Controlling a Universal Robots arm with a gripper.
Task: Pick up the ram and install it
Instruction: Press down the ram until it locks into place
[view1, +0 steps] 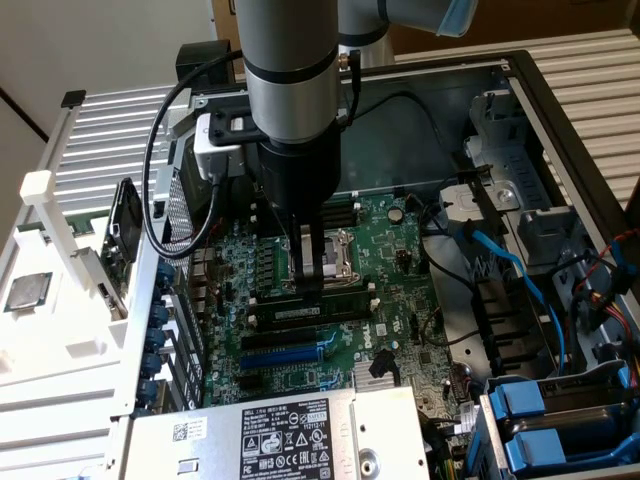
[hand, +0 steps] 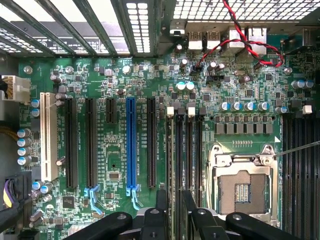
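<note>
Ram (view1: 305, 313) seated in motherboard (view1: 400, 260), beside blue slot (view1: 285, 355)

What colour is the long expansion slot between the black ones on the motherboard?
Blue; the slot shows best in the wrist view.

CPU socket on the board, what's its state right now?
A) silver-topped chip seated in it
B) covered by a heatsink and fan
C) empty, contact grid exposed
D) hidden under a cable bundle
C: in the wrist view the CPU socket shows its bare contact grid inside the metal frame, with no chip, cooler or cable over it.
</note>
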